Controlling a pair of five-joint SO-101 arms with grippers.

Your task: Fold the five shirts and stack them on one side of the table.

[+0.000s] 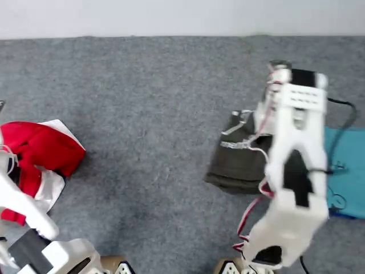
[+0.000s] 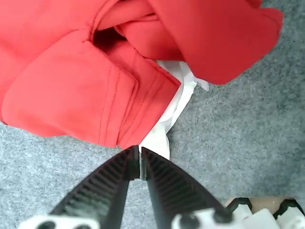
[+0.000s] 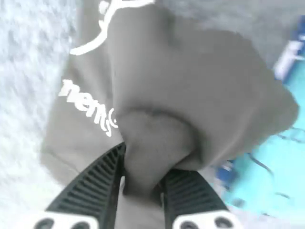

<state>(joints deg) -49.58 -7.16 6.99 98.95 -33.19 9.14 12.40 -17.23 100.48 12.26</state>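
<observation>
A grey carpet-like table cover [image 1: 148,114] stretches back to a pale wall [image 1: 171,17].

Table [image 1: 142,114]: grey, carpet-like cover, edge to edge | Wall [image 1: 171,17]: plain pale band at 12 o'clock | Light: soft, even

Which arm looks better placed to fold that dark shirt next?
Right: the right tool pinches a fold of the dark shirt, while the left tool sits shut beside the red shirt.
</observation>
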